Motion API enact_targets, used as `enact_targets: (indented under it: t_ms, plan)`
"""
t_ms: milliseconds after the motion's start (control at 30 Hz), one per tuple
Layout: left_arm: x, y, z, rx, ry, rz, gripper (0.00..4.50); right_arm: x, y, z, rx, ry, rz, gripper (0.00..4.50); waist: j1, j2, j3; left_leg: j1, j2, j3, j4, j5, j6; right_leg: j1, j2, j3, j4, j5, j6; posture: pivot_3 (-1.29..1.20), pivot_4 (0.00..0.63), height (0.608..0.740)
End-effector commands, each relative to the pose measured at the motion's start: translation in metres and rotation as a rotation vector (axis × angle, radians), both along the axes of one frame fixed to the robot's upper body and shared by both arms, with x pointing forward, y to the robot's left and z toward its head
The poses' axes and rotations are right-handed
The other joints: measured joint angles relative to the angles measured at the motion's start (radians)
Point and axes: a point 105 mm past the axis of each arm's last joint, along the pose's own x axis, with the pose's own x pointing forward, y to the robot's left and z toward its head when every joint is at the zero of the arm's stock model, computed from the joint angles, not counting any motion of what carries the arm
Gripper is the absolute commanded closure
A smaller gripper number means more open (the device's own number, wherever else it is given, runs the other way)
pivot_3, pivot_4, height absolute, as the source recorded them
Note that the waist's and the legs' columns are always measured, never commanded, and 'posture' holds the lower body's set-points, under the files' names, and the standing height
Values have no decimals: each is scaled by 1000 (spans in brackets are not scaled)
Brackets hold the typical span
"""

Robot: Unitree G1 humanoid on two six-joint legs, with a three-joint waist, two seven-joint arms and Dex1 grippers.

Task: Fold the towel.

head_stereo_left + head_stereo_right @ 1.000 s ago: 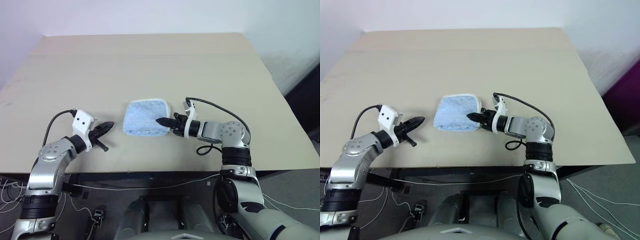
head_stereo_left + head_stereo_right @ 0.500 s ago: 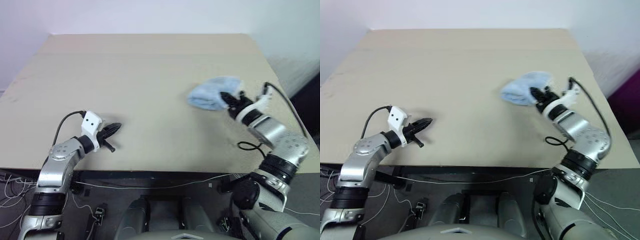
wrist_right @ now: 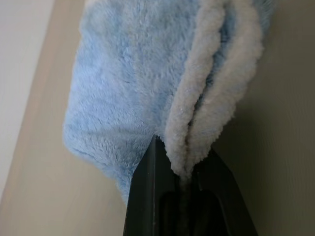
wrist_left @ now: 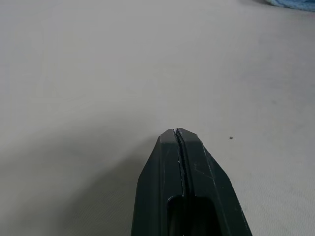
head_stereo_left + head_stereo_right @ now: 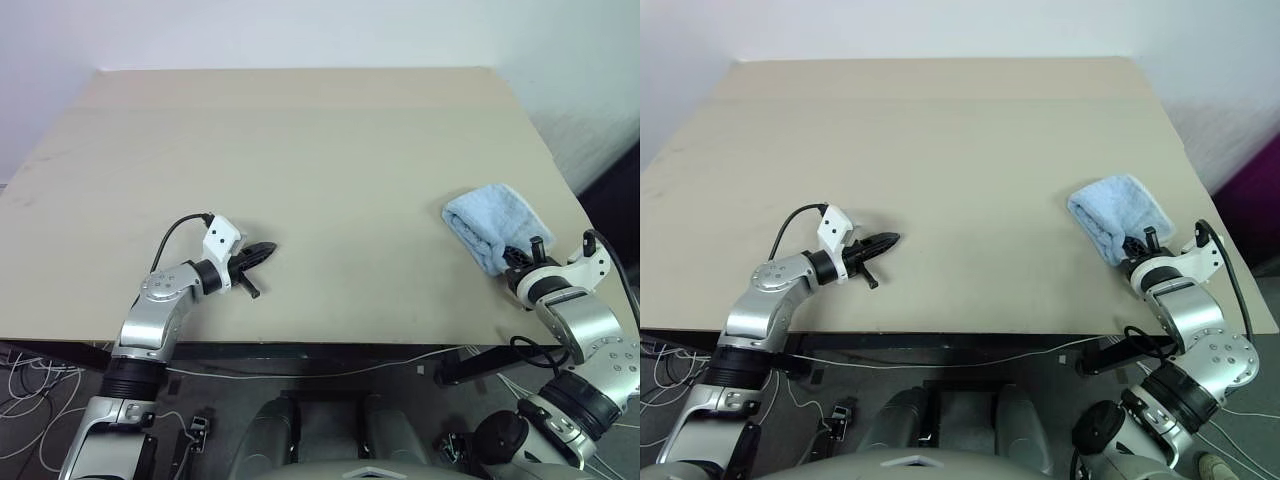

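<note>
The towel is a folded light blue bundle lying near the right edge of the table. My right gripper is at the towel's near end and is shut on its white corded edging. In the right wrist view the doubled edging runs down between the black fingers, with the blue towel spreading beyond them. My left gripper hovers low over bare table at the front left, far from the towel. It is shut with nothing in it, and its fingertips are pressed together.
The table's right edge runs just beside the towel, and its front edge lies close below both grippers. Cables hang under the front edge. The wide tan tabletop stretches to the wall behind.
My right gripper has carried the towel from the table's middle to the right edge and set it down there. My left gripper has drifted a little to the right. The view has shifted too.
</note>
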Motion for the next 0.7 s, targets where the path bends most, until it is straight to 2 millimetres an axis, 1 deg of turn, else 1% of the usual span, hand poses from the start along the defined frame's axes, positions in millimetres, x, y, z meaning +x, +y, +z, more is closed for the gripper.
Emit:
enact_targets:
  t_ms: [33, 100, 200, 300, 333, 367, 433, 533, 633, 700]
  plan:
    - [3, -5, 10, 0, -48, -24, 4500, -3, 0, 16, -21, -50, -8, 4444, 0, 0, 0, 0, 0, 0, 0, 0, 0, 0, 0, 0, 0, 0, 0, 0, 150, 740]
    - [3, -7, 9, -1, -47, -29, 4500, -4, -1, 17, -15, -51, -9, 4444, 0, 0, 0, 0, 0, 0, 0, 0, 0, 0, 0, 0, 0, 0, 0, 0, 150, 740]
    - [3, -9, 8, -3, -46, -33, 4500, -6, -4, 19, -5, -59, -23, 3666, 0, 0, 0, 0, 0, 0, 0, 0, 0, 0, 0, 0, 0, 0, 0, 0, 150, 740]
    - [3, -8, 7, -5, -45, -33, 4500, -8, -8, 22, 4, -74, -44, 2739, 0, 0, 0, 0, 0, 0, 0, 0, 0, 1, 0, 0, 0, 0, 0, 0, 150, 740]
    - [3, -8, 7, -6, -44, -32, 4500, -8, -8, 23, 6, -77, -49, 2298, 0, 0, 0, 0, 0, 0, 0, 0, 0, 1, 0, 0, 0, 0, 0, 0, 150, 740]
    - [3, -8, 6, -6, -43, -32, 4500, -9, -9, 23, 6, -79, -55, 2031, 0, 0, 0, 0, 0, 0, 0, 0, 0, 1, 0, 0, 0, 0, 0, 0, 150, 740]
    - [3, -8, 6, -8, -42, -33, 4500, -10, -13, 24, 2, -77, -83, 1349, 0, 0, 0, 0, 0, 0, 0, 0, 0, 1, 1, 0, 0, 0, 0, 0, 150, 740]
    - [2, -8, 5, -10, -37, -35, 4500, -14, -29, 28, -38, -81, -168, 331, 1, 0, 0, 0, 0, 0, 0, 0, 0, 1, 1, 0, 0, 0, 0, 0, 150, 740]
    - [1, -8, 3, -6, -33, -36, 4500, -20, -47, 33, -91, -95, -259, 331, 2, 0, 0, 0, 0, 0, 0, 0, 0, 1, 1, 0, 0, 0, 0, 0, 150, 740]
    - [2, -5, 3, -6, -32, -21, 4500, -21, -54, 40, -123, -121, -289, 331, 2, 0, 0, 0, 0, 0, 1, 0, 0, 1, 1, 0, 0, 0, 0, 0, 150, 740]
